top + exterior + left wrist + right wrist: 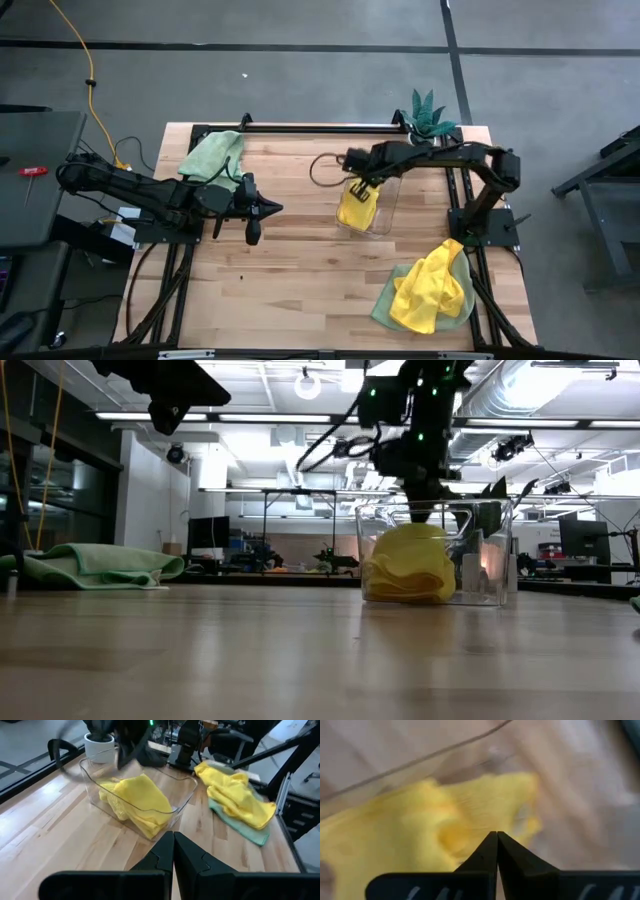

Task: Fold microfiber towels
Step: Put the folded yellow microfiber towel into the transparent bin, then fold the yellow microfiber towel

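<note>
**benchrat:** Yellow microfiber towel point(357, 207) is sitting folded in the clear plastic bin point(386, 215), and the right claw point(363, 192) is right above it with its tips pinched together and nothing between them, hovering just over the cloth. My worry: closed tips so near soft pile can snag a loop, and if the arm lifts, the fold drags open or the whole light bin tips.

**woodshop_dan:** Agreed, and the bin walls are close on both sides of that claw. A sideways exit would clip the rim, so straight up looks like the only clean way out, I'd say. Behind the claw is the potted plant point(428, 115) by the far edge of the surface point(300, 260), so swinging back is tight too.

**benchrat:** Left claw point(272, 209) is clenched too and holding nothing, parked well apart from the bin. The open wood between the two claws is the best room for moving.

**woodshop_dan:** The next pile point(432, 288), yellow over sage green, lies near the front corner on the right arm's side, and from above it seems to sit a bit inside the surface edge. A sloppy pull there could slide it off. The green towel point(211, 155) is behind the left claw, close to the far rail.
</note>
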